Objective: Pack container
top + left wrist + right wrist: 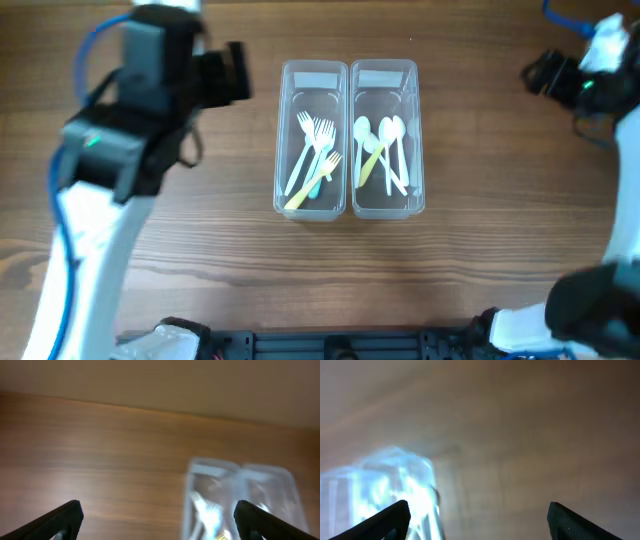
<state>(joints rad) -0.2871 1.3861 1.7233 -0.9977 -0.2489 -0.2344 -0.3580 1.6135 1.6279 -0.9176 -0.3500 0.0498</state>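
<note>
Spreading across every view is a dark-grained wooden table (300, 270), with bare wood on all sides of the two bins and broad open stretches to the left, the right and the front.

The left arm (100, 200) rises along the left edge. Its left gripper (228, 75) is near the far left corner of the left container (315, 102), not touching it. In the left wrist view its fingers (60, 520) stand wide apart with nothing between them, and the bins lie ahead to the right.

The right gripper (545, 72) sits at the far right, well apart from the right container (385, 100). Its fingers (385, 520) are likewise spread wide and empty, with the bins a blur at lower left of that view.

Both clear plastic containers stand side by side at the table's middle, their long walls just beside each other. The left one holds forks (318, 140), white, blue and yellow. The right one holds spoons (388, 135), white with one yellow.

A pale strip (314, 75) crosses the far end of each bin, too small to read.
</note>
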